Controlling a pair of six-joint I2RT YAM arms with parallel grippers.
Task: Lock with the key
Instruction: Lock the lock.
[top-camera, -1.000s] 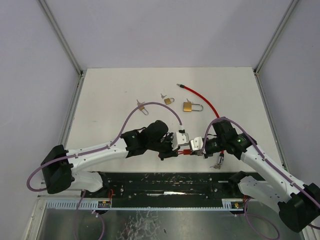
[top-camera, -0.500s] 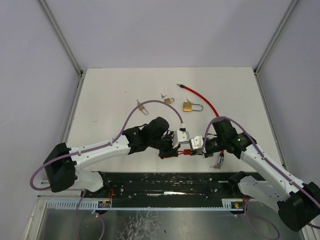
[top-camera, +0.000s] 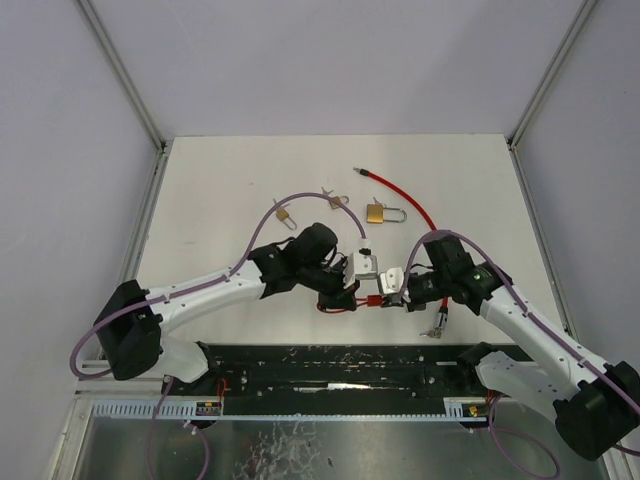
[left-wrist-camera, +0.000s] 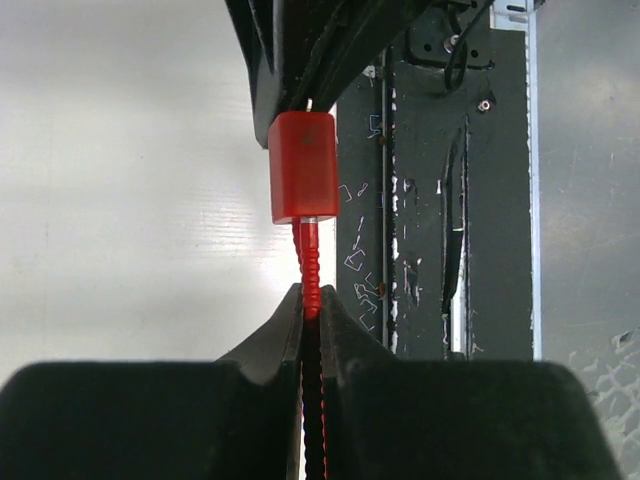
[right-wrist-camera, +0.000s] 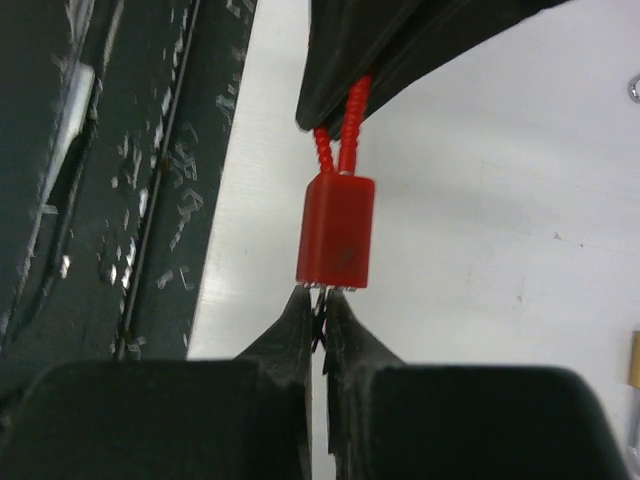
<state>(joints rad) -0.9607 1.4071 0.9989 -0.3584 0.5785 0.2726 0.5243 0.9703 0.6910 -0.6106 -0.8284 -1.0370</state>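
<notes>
I see a flat white surface. Near its middle lies a brass padlock with a silver shackle. A small brass padlock lies well to its left, and another small brass padlock sits between them. A thin red cable with a metal tip curves just behind the largest.

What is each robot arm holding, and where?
The left tool pinches the ribbed cable just below the red lock. The right tool pinches the key stuck in the lock's other end.
</notes>
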